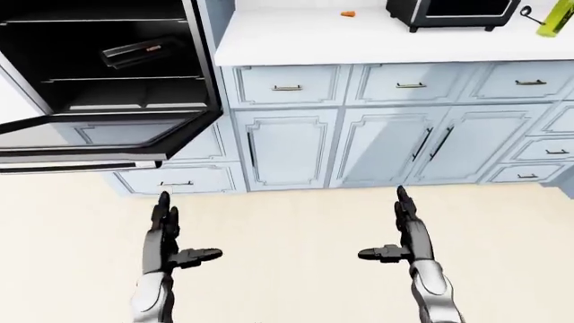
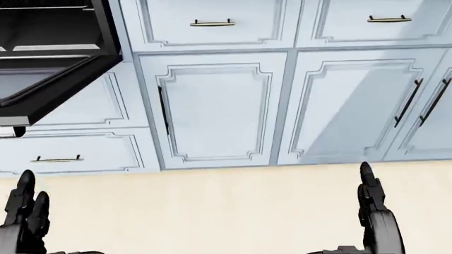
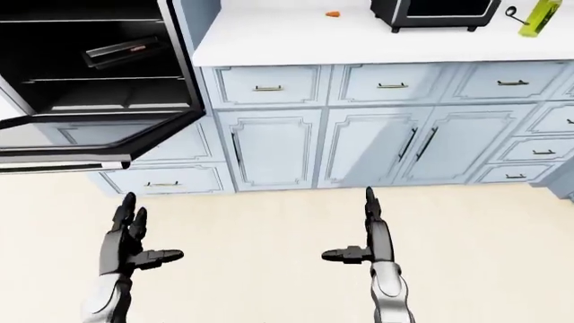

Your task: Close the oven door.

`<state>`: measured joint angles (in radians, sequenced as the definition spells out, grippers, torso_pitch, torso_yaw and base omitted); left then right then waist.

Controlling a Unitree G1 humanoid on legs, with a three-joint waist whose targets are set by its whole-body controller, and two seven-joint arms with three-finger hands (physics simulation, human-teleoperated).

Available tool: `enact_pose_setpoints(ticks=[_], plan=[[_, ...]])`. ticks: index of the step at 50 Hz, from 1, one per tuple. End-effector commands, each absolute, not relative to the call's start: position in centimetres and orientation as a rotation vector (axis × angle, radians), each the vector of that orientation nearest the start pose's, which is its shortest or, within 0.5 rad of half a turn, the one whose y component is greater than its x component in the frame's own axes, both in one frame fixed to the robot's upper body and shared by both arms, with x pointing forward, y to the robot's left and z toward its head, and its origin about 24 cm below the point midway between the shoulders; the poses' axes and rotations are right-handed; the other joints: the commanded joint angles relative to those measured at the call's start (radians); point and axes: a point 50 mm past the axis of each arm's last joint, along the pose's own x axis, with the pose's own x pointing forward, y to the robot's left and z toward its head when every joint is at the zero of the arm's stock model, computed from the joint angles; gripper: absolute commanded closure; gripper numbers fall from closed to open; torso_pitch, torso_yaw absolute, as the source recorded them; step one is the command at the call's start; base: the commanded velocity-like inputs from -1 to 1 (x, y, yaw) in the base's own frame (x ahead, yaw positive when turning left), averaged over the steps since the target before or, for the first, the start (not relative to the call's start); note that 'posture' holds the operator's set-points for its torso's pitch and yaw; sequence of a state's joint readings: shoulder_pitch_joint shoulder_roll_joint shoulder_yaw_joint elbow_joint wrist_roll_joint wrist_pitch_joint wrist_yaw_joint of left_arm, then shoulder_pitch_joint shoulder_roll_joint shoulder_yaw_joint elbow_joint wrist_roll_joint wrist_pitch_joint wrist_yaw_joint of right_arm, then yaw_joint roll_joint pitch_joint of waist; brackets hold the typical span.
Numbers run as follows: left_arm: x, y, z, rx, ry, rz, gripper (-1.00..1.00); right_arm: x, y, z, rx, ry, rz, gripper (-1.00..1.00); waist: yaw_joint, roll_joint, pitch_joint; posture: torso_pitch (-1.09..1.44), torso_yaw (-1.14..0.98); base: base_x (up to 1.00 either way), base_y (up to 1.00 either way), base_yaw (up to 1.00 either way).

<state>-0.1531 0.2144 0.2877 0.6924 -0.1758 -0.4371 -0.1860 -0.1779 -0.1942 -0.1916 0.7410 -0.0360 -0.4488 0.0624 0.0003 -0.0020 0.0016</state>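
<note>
Oven door [image 1: 99, 134] hangs open at the left-eye view's left. Left hand [image 1: 166, 239] and right hand [image 1: 404, 235] hover over the floor [image 1: 287, 222], fingers apart, holding nothing.

White countertop [image 1: 296, 42] spans the far right above the pale blue cabinets. On it: small orange item [image 1: 347, 13], black toaster oven [image 1: 453, 13], yellow-green bottle [image 1: 557, 18] far right.

Oven door [image 1: 99, 134] cut off at left frame edge, green bottle [image 1: 556, 17] cropped upper right, small orange countertop item [image 1: 347, 13] unidentifiable
</note>
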Motion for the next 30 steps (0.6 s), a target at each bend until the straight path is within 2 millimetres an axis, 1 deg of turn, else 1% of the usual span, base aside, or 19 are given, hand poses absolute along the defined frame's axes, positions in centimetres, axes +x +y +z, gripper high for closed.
enact_pose_setpoints(ticks=[1,4,6,8,9,13,16,17,20,22,25,27,30], plan=[[24.9,25.9,-1.8,0.01,-0.014,0.126,-1.0,26.2,-23.7,-1.9,-0.187,0.005,-0.091,-1.0,0.0,0.001,-0.015,0.0,0.0,0.0,0.0,0.0],[23.7,26.3,-4.7,0.036,0.111,0.152,-1.0,25.3,-24.4,-3.8,-0.165,0.066,-0.104,-1.0,-0.001,0.002,-0.013,0.0,0.0,0.0,0.0,0.0],[22.8,26.4,-5.6,0.048,0.149,0.153,-1.0,24.3,-24.4,-4.7,-0.191,0.089,-0.089,-1.0,-0.001,0.002,-0.012,0.0,0.0,0.0,0.0,0.0],[22.2,26.2,-6.3,0.043,0.184,0.146,-1.0,23.8,-24.7,-5.0,-0.194,0.1,-0.11,-1.0,-0.004,0.002,-0.008,0.0,0.0,0.0,0.0,0.0],[21.8,26.1,-6.7,0.021,0.205,0.149,-1.0,23.3,-24.9,-5.4,-0.188,0.124,-0.128,-1.0,-0.004,0.001,-0.006,0.0,0.0,0.0,0.0,0.0],[20.7,26.8,-6.9,0.037,0.196,0.192,-1.0,21.7,-25.7,-6.3,-0.19,0.163,-0.159,-1.0,-0.004,-0.003,0.002,0.0,0.0,0.0,0.0,0.0],[20.2,27.6,-6.8,0.028,0.186,0.235,-1.0,21.2,-26.0,-6.6,-0.184,0.182,-0.174,-1.0,-0.005,-0.005,0.004,0.0,0.0,0.0,0.0,0.0],[20.0,27.5,-6.9,0.025,0.185,0.226,-1.0,21.0,-26.1,-6.7,-0.177,0.19,-0.182,-1.0,-0.006,-0.006,0.005,0.0,0.0,0.0,0.0,0.0],[18.8,27.8,-7.6,0.031,0.23,0.24,-1.0,20.0,-26.8,-7.3,-0.144,0.232,-0.236,-1.0,-0.006,-0.005,0.007,0.0,0.0,0.0,0.0,0.0],[17.8,28.0,-8.5,0.048,0.315,0.276,-1.0,19.1,-27.1,-7.8,-0.145,0.263,-0.25,-1.0,-0.006,-0.004,0.009,0.0,0.0,0.0,0.0,0.0],[16.2,27.2,-10.1,0.006,0.419,0.242,-1.0,18.3,-27.0,-8.4,-0.148,0.301,-0.256,-1.0,-0.006,-0.002,0.014,0.0,0.0,0.0,0.0,0.0],[15.6,27.1,-10.4,0.025,0.442,0.243,-1.0,18.0,-27.0,-8.7,-0.151,0.318,-0.254,-1.0,-0.006,-0.002,0.018,0.0,0.0,0.0,0.0,0.0],[14.6,27.5,-10.8,0.026,0.487,0.265,-1.0,17.2,-26.8,-9.3,-0.168,0.364,-0.239,-1.0,-0.007,-0.003,0.022,0.0,0.0,0.0,0.0,0.0]])
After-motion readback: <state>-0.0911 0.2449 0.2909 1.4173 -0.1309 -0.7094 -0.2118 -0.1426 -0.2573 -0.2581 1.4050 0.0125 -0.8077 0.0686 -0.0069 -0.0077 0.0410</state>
